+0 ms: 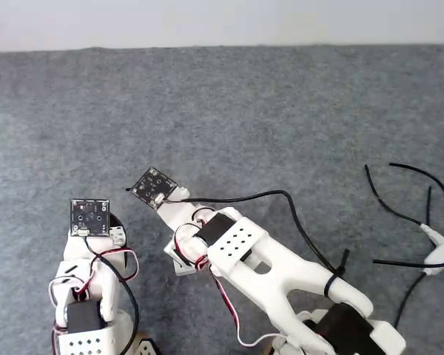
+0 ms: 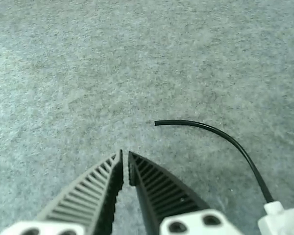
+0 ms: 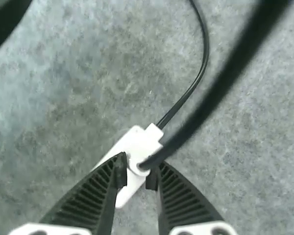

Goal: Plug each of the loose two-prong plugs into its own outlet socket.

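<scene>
My right gripper (image 3: 135, 169) is shut on a white two-prong plug (image 3: 137, 144) just above the grey carpet; the thin black cord (image 3: 198, 73) of the white socket under it curves away. My left gripper (image 2: 126, 157) hangs over bare carpet, shut with nothing between its fingers. Beside it lies that white socket (image 2: 281, 218), whose short black cord (image 2: 210, 129) ends free. From above, the left arm (image 1: 89, 296) is at the front left. The right arm (image 1: 274, 266) reaches in from the front right to just beside it. Both sets of fingers are hidden under the camera boards.
A white connector piece (image 1: 440, 255) with several loose black wires (image 1: 399, 211) lies at the table's right edge. The right arm's own thick black camera cable (image 1: 281, 196) loops beside it, and the held plug's black cord crosses in front of the right wrist lens. Grey carpet (image 1: 222, 103) covers the table.
</scene>
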`<control>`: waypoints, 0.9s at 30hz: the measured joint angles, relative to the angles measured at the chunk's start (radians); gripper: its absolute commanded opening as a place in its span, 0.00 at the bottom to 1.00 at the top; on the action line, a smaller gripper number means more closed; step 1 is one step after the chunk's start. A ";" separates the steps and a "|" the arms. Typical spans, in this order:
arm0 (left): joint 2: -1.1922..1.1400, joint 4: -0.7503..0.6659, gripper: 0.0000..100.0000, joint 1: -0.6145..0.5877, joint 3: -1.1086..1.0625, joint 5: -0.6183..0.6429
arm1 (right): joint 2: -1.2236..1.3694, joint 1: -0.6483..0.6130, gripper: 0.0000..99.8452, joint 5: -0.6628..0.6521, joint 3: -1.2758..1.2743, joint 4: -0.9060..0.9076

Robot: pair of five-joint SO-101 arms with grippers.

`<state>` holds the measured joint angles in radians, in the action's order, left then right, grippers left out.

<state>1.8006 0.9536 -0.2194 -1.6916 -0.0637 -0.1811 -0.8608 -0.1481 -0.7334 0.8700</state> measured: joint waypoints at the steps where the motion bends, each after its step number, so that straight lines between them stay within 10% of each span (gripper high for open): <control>1: 0.000 0.000 0.01 0.000 0.000 0.000 | 0.000 -0.014 0.01 -0.015 0.000 0.015; 8: 0.000 0.000 0.01 0.000 0.000 0.000 | 0.040 -0.048 0.02 -0.037 -0.017 0.072; 13: 0.000 0.000 0.01 0.000 0.000 0.000 | 0.044 -0.055 0.24 -0.025 -0.009 0.075; 27: 0.000 -0.003 0.02 -0.028 0.000 0.000 | 0.075 -0.132 0.34 0.379 0.066 0.083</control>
<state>1.8006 0.9505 -0.2470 -1.6916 -0.0637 -0.1059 -0.9927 0.2309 -0.6674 0.9528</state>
